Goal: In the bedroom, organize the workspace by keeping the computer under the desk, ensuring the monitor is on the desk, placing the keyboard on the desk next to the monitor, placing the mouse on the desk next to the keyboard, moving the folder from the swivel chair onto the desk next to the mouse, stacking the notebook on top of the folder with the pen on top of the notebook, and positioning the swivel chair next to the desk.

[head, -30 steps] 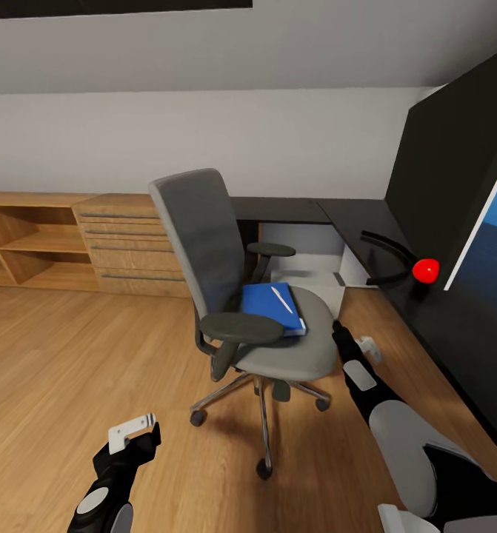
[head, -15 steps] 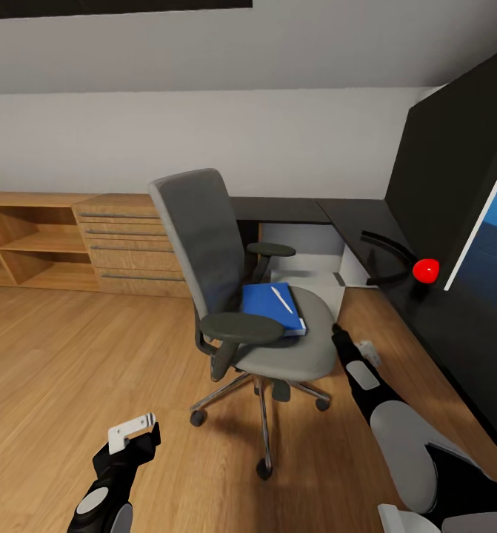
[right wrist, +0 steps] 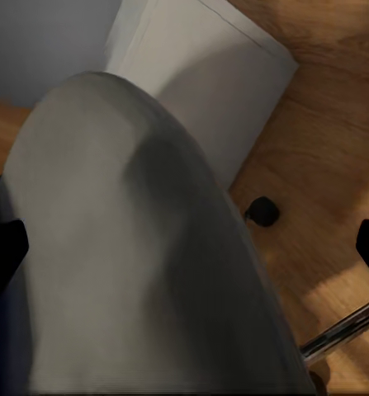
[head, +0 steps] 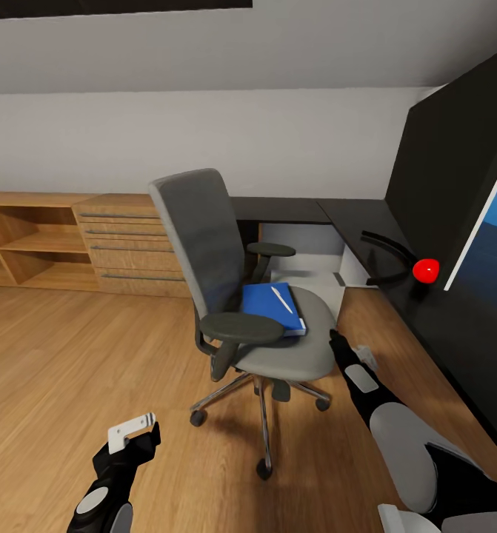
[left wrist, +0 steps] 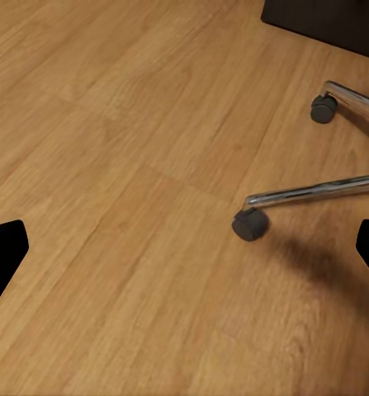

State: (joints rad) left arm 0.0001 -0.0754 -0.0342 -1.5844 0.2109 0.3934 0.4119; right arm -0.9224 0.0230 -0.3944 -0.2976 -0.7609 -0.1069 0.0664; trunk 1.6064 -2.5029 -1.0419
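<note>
The grey swivel chair (head: 204, 244) stands on the wood floor, a little out from the black desk (head: 352, 218). On its seat lies the blue folder (head: 269, 307) with the white pen (head: 281, 299) on top. The monitor (head: 448, 163) stands on the desk at the right. A light grey box, seemingly the computer (head: 315, 285), sits under the desk. My right gripper (head: 349, 346) is open beside the seat's edge (right wrist: 134, 272). My left gripper (head: 133, 431) hangs open over the floor near a chair caster (left wrist: 250, 223). Keyboard, mouse and notebook are out of view.
An oak dresser (head: 126, 244) and open shelves (head: 26, 252) line the back wall on the left. The chair's chrome star base (head: 263, 414) spreads over the floor between my arms. A blue screen (head: 492, 244) shows on the monitor.
My right gripper has sunk a little beside the seat's edge. The chair, the folder and my left gripper have stayed put.
</note>
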